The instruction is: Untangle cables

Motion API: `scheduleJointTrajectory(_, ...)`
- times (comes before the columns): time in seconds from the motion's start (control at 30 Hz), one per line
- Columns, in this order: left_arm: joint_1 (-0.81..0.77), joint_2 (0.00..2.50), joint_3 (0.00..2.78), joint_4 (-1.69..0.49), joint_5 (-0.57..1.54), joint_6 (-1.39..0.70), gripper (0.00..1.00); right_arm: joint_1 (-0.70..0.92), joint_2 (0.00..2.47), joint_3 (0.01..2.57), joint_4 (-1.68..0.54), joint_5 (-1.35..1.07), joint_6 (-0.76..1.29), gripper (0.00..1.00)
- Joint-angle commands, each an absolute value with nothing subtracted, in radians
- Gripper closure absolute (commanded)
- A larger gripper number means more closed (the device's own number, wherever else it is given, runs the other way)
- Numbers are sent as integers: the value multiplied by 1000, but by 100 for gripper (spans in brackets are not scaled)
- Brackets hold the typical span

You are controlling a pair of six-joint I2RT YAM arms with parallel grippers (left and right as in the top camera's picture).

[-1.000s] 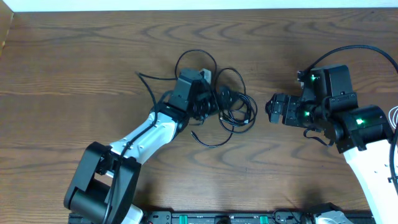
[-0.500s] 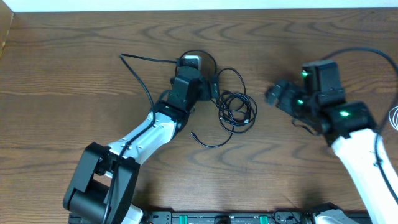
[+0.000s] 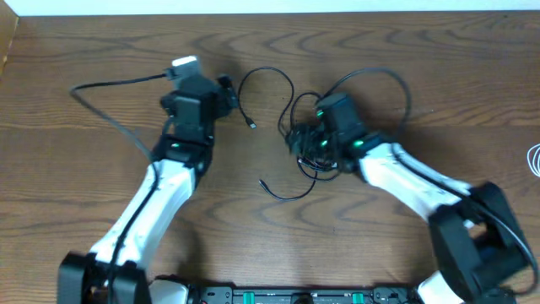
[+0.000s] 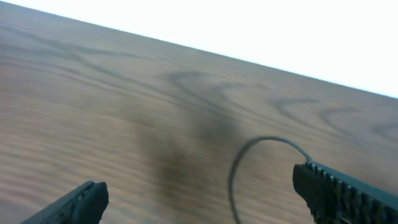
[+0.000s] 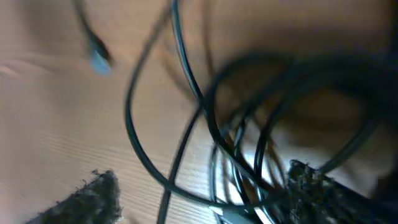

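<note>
The black cables (image 3: 319, 159) lie knotted in a bundle at the table's middle. One thin loop (image 3: 268, 81) stretches out to the upper left and ends in a small plug (image 3: 251, 125). Another loose end (image 3: 278, 192) trails toward the front. My right gripper (image 3: 298, 140) is down on the bundle's left side. In the right wrist view several black strands (image 5: 211, 130) cross between its spread fingers (image 5: 93, 199). My left gripper (image 3: 226, 93) stands open left of the loop. In the left wrist view the curved cable (image 4: 249, 158) lies ahead between its fingertips (image 4: 87, 200), untouched.
The left arm's thick black wire (image 3: 110, 84) arcs over the table's left part. A white cord (image 3: 535, 159) shows at the right edge. The table's far edge (image 3: 270, 13) runs just behind the loop.
My left arm has swung left, away from the bundle. My right arm has come in from the right onto the bundle, its jaws narrowing a little.
</note>
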State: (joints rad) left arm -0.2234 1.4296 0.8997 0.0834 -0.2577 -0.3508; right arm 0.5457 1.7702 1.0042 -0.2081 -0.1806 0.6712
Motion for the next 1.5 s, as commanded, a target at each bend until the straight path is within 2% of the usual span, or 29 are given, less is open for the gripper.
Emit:
scheduleJointTrajectory(0.0,-197,1388,926,22,-278,-334,1,592,1829,1014,-251,-152,645,48)
scheduleJointTrajectory(0.03,-195,1383,926,6,-278,-335,1,602,1835,1014,-270,-184,617,73)
scheduleJointTrajectory(0.07,-195,1378,926,-12,-278,-338,1,611,1835,1014,-295,-218,587,86)
scheduleJointTrajectory(0.1,-195,1374,926,-30,-278,-347,1,620,1831,1015,-333,-263,543,95)
scheduleJointTrajectory(0.13,-195,1372,926,-42,-278,-364,1,628,1821,1015,-368,-301,496,99)
scheduleJointTrajectory(0.23,-195,1372,926,-64,-212,-390,1,661,1770,1015,-516,-402,266,99)
scheduleJointTrajectory(0.37,-195,1373,926,-68,3,-387,1,688,1652,1015,-704,-279,65,99)
scheduleJointTrajectory(0.4,-195,1374,926,-68,43,-382,1,687,1620,1015,-723,-204,75,95)
scheduleJointTrajectory(0.5,-195,1374,926,-74,127,-374,1,669,1527,1015,-716,-39,193,49)
scheduleJointTrajectory(0.53,-195,1374,926,-82,150,-374,1,660,1494,1015,-707,-26,237,39)
scheduleJointTrajectory(0.6,-195,1374,926,-101,193,-374,1,642,1445,1015,-712,-30,328,37)
scheduleJointTrajectory(0.67,-195,1374,926,-131,261,-374,1,636,1431,1008,-762,-29,407,44)
scheduleJointTrajectory(0.73,-196,1375,925,-155,332,-374,1,643,1440,976,-793,-45,411,44)
scheduleJointTrajectory(0.77,-196,1375,924,-163,356,-374,1,650,1448,949,-795,-75,403,42)
scheduleJointTrajectory(0.83,-196,1375,923,-176,366,-374,1,667,1465,900,-786,-157,369,30)
scheduleJointTrajectory(0.87,-196,1375,923,-177,366,-374,1,674,1475,881,-782,-183,359,30)
scheduleJointTrajectory(1.0,-196,1375,922,-178,366,-375,1,682,1505,855,-790,-248,379,49)
scheduleJointTrajectory(1.1,-196,1375,922,-180,367,-375,1,682,1505,855,-785,-299,444,49)
scheduleJointTrajectory(1.17,-196,1375,922,-182,367,-376,1,682,1516,854,-776,-292,508,46)
scheduleJointTrajectory(1.27,-196,1375,922,-184,398,-376,1,682,1571,849,-765,-247,595,47)
scheduleJointTrajectory(1.37,-196,1375,922,-183,458,-375,1,682,1660,847,-736,-217,625,55)
scheduleJointTrajectory(1.4,-196,1375,922,-188,471,-376,1,680,1708,847,-695,-220,624,72)
scheduleJointTrajectory(1.47,-196,1375,922,-204,472,-376,1,678,1745,852,-664,-237,624,98)
